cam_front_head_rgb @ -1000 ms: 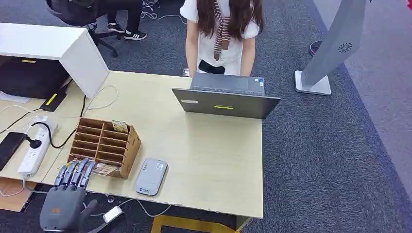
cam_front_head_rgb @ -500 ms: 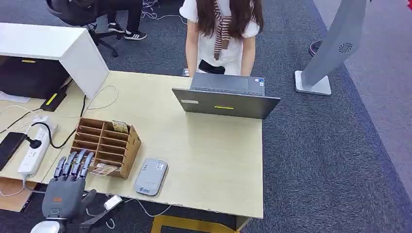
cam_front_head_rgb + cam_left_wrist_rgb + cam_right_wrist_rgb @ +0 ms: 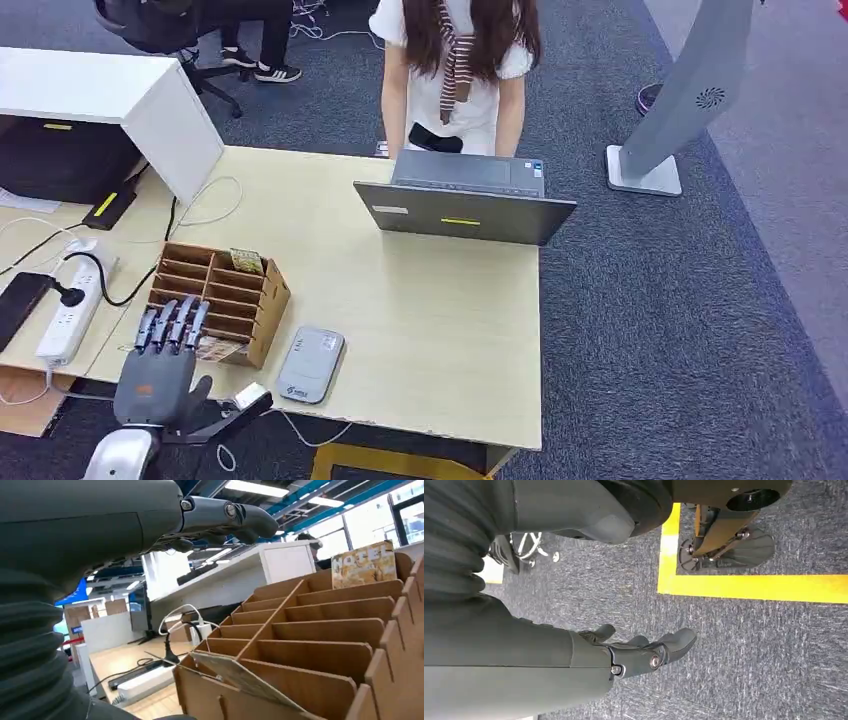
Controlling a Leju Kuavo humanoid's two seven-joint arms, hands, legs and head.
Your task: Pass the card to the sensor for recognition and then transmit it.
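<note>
Left hand [image 3: 160, 375] hovers empty, fingers spread, over the card [image 3: 216, 349] poking from the wooden organizer [image 3: 245, 305].

card rack [image 3: 222, 295]: raw brown cardboard (matt) | table [image 3: 430, 330]: smooth pale wood | sensor [image 3: 311, 364]: grey plastic

Card [image 3: 217, 349] partly under left hand [image 3: 160, 375]; print perhaps illegible.

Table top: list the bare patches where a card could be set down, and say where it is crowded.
The widest bare patch lies between the laptop, the grey sensor and the table's right edge. Another lies behind the wooden card rack, toward the white cabinet. The left end is crowded: power strip, cables, phone, and the left hand over the rack's near corner.
</note>
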